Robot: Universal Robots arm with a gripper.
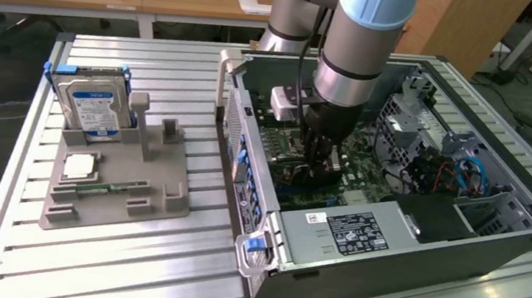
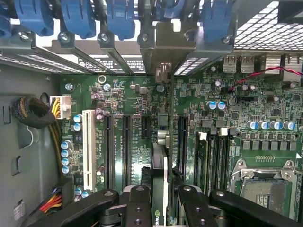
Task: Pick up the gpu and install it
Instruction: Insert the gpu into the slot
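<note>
Line up the gpu (image 2: pixel 161 142), clamped edge-on in the gripper (image 2: pixel 160 198), squarely over its slot on the motherboard (image 2: pixel 227 90), and press evenly.

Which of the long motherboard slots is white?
The outermost slot, beside the yellow-wired connector; the slots between it and the gripped gpu are black.

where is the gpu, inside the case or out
Inside: the gpu stands edge-on over the motherboard, gripped by the pincer. Seating unclear.
</note>
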